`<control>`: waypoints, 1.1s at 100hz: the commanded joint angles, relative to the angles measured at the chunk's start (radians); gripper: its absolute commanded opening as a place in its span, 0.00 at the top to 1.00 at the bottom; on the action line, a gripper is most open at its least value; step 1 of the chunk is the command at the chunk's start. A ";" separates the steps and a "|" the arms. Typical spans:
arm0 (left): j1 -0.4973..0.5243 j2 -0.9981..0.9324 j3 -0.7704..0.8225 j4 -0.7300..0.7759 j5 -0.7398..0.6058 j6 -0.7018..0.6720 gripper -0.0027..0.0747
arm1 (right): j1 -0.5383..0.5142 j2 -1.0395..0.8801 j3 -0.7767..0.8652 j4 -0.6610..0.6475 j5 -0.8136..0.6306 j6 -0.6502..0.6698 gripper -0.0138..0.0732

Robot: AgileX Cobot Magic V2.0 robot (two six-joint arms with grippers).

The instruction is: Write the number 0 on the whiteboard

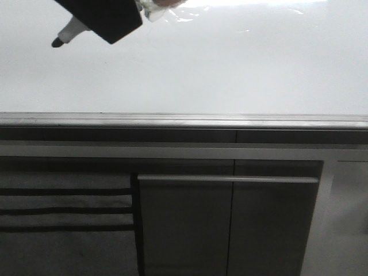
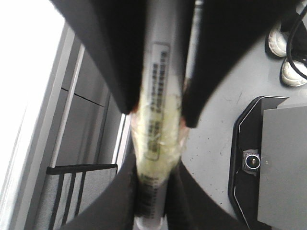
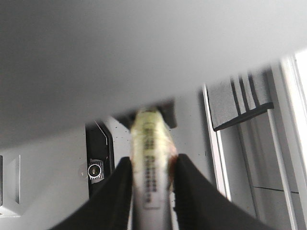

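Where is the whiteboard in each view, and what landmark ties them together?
Front view: the whiteboard fills the upper half.
Left wrist view: bright white band beyond the grey rail.
Right wrist view: white sliver beyond the rail.
Shared landmark: the black-striped panel.

The left gripper [image 1: 106, 20] enters at the upper left of the front view, jaws clamped on a marker [image 1: 68, 33] that slants down-left. The right gripper [image 3: 149, 191] likewise has its jaws closed around a marker barrel [image 3: 148, 177] in its wrist view.
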 commanded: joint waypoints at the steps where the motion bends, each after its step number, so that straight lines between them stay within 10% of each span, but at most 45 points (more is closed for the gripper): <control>1: -0.007 -0.027 -0.033 -0.012 -0.056 -0.006 0.99 | 0.000 -0.021 -0.028 0.024 -0.040 -0.015 0.79; 26: -0.005 -0.027 -0.033 -0.012 -0.054 -0.006 0.93 | 0.000 -0.029 -0.028 0.028 -0.040 -0.015 0.81; 54: -0.005 -0.027 -0.033 -0.012 -0.081 -0.026 0.41 | -0.002 -0.037 -0.028 0.028 -0.033 -0.015 0.81; 110: 0.190 -0.246 0.008 -0.025 -0.111 -0.055 0.41 | -0.291 -0.217 0.154 0.145 -0.053 0.014 0.81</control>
